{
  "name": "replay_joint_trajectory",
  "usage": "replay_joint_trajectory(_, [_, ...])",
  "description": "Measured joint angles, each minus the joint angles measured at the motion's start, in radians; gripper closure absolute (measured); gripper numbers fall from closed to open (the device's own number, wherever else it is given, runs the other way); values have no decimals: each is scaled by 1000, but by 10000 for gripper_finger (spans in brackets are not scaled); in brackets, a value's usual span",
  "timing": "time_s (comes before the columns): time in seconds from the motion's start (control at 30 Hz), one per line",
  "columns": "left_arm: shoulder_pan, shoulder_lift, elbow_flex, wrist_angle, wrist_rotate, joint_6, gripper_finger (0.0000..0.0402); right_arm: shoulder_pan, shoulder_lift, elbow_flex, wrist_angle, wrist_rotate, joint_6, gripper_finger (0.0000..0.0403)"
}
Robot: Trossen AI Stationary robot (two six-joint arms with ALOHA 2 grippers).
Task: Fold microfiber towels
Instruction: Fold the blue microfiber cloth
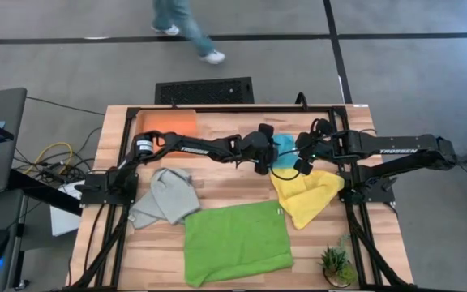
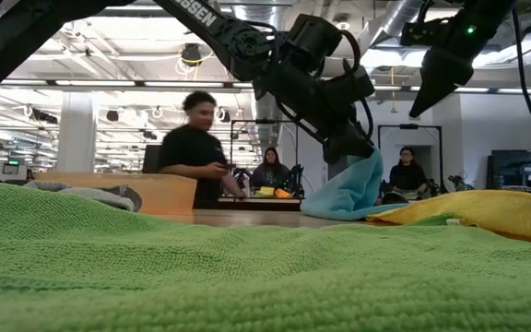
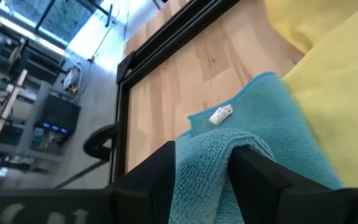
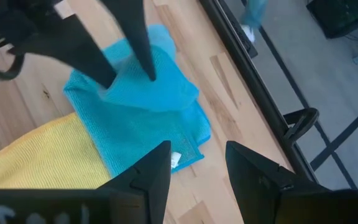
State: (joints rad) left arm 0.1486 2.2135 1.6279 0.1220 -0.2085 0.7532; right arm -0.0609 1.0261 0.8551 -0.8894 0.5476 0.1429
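The turquoise towel (image 1: 284, 149) lies at the table's far middle, with its near edge against the yellow towel (image 1: 306, 197). My left gripper (image 1: 264, 159) is shut on it and also shows in the low view (image 2: 350, 140). My right gripper (image 4: 197, 168) is open and empty. It hangs above the turquoise towel's right part (image 4: 160, 124) and is raised clear of it in the low view (image 2: 436, 83). The lime green towel (image 1: 235, 240) lies spread flat at the near middle. The light grey towel (image 1: 167, 196) lies crumpled at the left. An orange bin stands at the far left. My left gripper pinches a raised fold of the turquoise towel (image 3: 204, 165) between its two fingers, in from the edges. The fingers (image 4: 143, 56) slant down from above and from the table's left. That fold is lifted into a peak (image 2: 353, 180), and the rest of the towel stays on the table.
A black frame rail (image 1: 242, 107) runs along the table's far edge. A small potted plant (image 1: 336, 264) stands at the near right corner. A person (image 1: 186, 28) walks on the floor beyond the table, and others show in the room (image 2: 196, 148).
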Motion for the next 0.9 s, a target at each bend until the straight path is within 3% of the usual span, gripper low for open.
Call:
replay_joint_trajectory(0.4, [-10, -13, 14, -39, -41, 16, 267, 0, 0, 0, 0, 1, 34, 226])
replay_joint_trajectory(0.57, [29, -2, 72, -118, 101, -26, 267, 0, 0, 0, 0, 1, 34, 226])
replay_joint_trajectory(0.73, [49, 7, 70, -171, 121, -143, 267, 0, 0, 0, 0, 1, 34, 226])
replay_joint_trajectory(0.9, [52, 6, 89, -291, 158, -163, 267, 0, 0, 0, 0, 2, 34, 226])
